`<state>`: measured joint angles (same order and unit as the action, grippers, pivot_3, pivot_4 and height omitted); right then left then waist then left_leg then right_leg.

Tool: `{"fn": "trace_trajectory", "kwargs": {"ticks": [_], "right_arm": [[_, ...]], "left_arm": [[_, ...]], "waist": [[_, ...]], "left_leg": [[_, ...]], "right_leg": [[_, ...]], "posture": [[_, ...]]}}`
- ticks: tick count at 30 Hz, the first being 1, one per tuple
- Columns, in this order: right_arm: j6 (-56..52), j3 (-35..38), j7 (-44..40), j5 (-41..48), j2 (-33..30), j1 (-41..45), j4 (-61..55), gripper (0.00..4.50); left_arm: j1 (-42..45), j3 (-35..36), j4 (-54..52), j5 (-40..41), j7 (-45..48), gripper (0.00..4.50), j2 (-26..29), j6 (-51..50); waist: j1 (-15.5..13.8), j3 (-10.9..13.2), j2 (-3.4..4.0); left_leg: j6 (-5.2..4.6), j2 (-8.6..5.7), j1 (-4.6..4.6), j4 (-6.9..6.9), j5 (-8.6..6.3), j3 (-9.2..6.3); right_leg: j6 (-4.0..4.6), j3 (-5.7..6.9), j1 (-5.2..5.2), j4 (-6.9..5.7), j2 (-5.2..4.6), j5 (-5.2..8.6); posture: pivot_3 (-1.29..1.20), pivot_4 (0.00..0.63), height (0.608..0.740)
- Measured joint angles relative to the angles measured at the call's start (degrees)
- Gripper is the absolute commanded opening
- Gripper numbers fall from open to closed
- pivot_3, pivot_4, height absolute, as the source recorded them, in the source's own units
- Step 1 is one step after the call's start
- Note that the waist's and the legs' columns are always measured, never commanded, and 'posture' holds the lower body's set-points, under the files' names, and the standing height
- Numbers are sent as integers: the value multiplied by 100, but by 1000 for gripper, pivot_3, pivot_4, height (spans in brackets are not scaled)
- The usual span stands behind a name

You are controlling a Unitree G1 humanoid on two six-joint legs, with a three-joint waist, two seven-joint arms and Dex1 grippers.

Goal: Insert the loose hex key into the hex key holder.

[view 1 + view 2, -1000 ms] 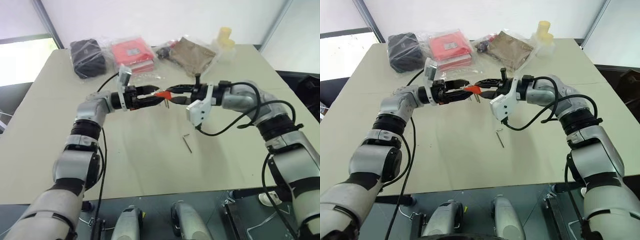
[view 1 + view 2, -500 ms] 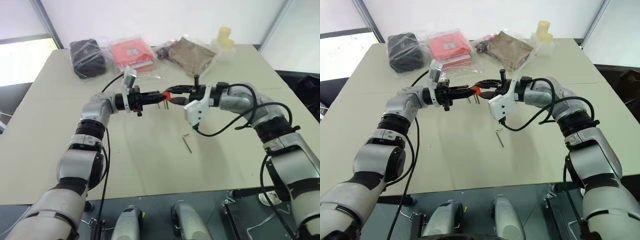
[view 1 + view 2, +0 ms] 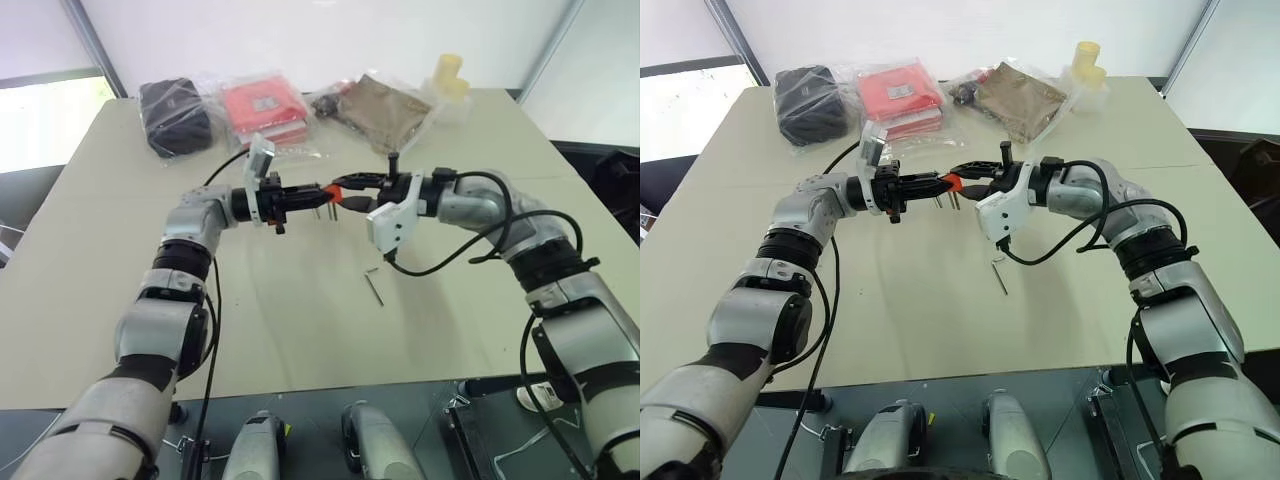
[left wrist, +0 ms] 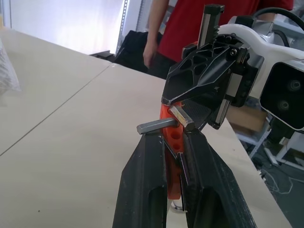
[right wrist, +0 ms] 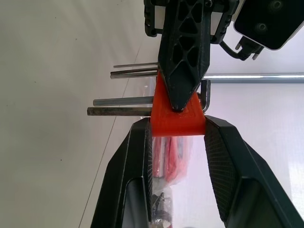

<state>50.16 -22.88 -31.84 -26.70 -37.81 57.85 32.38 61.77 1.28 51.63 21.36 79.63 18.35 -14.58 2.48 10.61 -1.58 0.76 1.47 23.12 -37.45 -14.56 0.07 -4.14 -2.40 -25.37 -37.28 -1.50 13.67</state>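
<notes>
The orange-red hex key holder (image 3: 329, 188) hangs in the air above the middle of the table, with thin grey keys sticking out of it. My left gripper (image 3: 318, 192) reaches in from the left and is shut on it. In the left wrist view the holder (image 4: 173, 135) sits between the two black fingers. From the right, my right gripper (image 3: 343, 189) is shut on the holder's (image 5: 176, 118) two sides. The loose hex key (image 3: 374, 287) lies flat on the table, nearer to me and below the right gripper, touched by nothing.
At the table's (image 3: 300, 330) far edge lie a black pouch (image 3: 175, 115), a red packet in clear wrap (image 3: 265, 105), a brown packet (image 3: 385, 105) and a pale yellow bottle (image 3: 450, 75). A person in a red shirt (image 4: 190, 23) stands beyond the table.
My left gripper's fingers stood apart around the holder a second ago; they have closed on it. Both hands stay in place, and the loose hex key has not moved.
</notes>
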Motion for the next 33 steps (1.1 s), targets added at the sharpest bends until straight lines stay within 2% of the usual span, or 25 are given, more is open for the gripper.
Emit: {"fn": "trace_trajectory", "kwargs": {"ticks": [1, 8, 11, 13, 15, 18, 19, 22, 25, 27, 29, 33], "right_arm": [[-24, 14, -2, 2, 0, -28, -28, 983], [-123, 158, -5, 242, -3, -194, -229, 4488], [-255, 160, -41, 239, -44, -221, -335, 4488], [-771, 249, -374, 452, -186, -474, -497, 4488], [-2234, 591, -1021, 1150, -238, -1043, -940, 4488], [-5209, 1077, -1808, 2349, -288, -1793, -1981, 4488], [-6539, 1277, -1967, 2849, -292, -1953, -2552, 4488], [-9091, 1616, -2146, 3887, -397, -2057, -3909, 4488], [-11080, 1927, -2177, 4792, -494, -2164, -4933, 4488], [-12083, 2080, -2047, 5211, -406, -2204, -5236, 4488], [-12633, 2155, -1883, 5484, -320, -2278, -5514, 4488], [-13168, 2139, -1537, 5789, -48, -2615, -5816, 4488]], "left_arm": [[0, -5, -2, -8, 0, 20, 0, 0], [-4, 70, 125, -143, -262, 0, 261, 16], [-31, 43, 98, -206, -219, 0, 276, 0], [-131, -47, -46, -316, -147, 0, 371, 30], [-323, -214, -248, -524, -42, 0, 586, 192], [-590, -338, -468, -756, 92, 0, 867, 389], [-655, -402, -649, -822, 145, 0, 919, 405], [-723, -467, -1172, -833, 167, 0, 964, 406], [-820, -452, -1694, -820, 87, 0, 1091, 335], [-954, -400, -1985, -784, -47, 0, 1105, 213], [-1119, -370, -2229, -688, -198, 0, 1096, 71], [-1459, -325, -2569, -600, -398, 0, 1095, -114]], "waist": [[-1, 0, 0], [3, 0, 0], [-21, 0, 0], [-45, 0, -1], [-50, 0, -1], [-57, 3, 5], [-53, 6, 10], [-64, 7, 12], [-103, 6, 12], [-141, 6, 12], [-166, 6, 12], [-184, 6, 11]], "left_leg": [[0, 0, 0, 0, 0, 0], [0, 0, -4, 3, 0, -2], [0, -1, 0, -2, 0, -1], [0, -1, 2, -6, 0, -2], [0, 0, 2, -8, 0, -2], [0, 10, 5, -16, 0, -8], [-1, 12, 8, -19, 0, -11], [-2, 13, 10, -26, -1, -21], [-6, 11, 9, -32, -4, -23], [-8, 11, 13, -39, -5, -24], [-12, 11, 18, -45, -7, -29], [-15, 7, 24, -53, -9, -34]], "right_leg": [[0, 0, 0, 0, 0, 0], [0, 0, 0, -3, 1, 0], [0, 0, 1, -3, -1, 0], [0, 2, 4, -1, -3, 0], [0, 1, 6, 0, -3, 0], [1, 4, 3, -8, -3, -1], [1, 6, 1, -14, -3, -1], [1, 13, 1, -19, -2, 0], [1, 16, 5, -19, 0, 0], [1, 17, 5, -19, 0, 0], [1, 22, 5, -19, 1, 0], [0, 26, 5, -19, 0, 1]], "posture": [[0, 150, 740], [0, 150, 740], [0, 150, 740], [0, 150, 740], [0, 150, 740], [0, 150, 740], [0, 150, 740], [0, 150, 740], [0, 150, 740], [0, 150, 740], [0, 150, 740], [0, 150, 740]]}}
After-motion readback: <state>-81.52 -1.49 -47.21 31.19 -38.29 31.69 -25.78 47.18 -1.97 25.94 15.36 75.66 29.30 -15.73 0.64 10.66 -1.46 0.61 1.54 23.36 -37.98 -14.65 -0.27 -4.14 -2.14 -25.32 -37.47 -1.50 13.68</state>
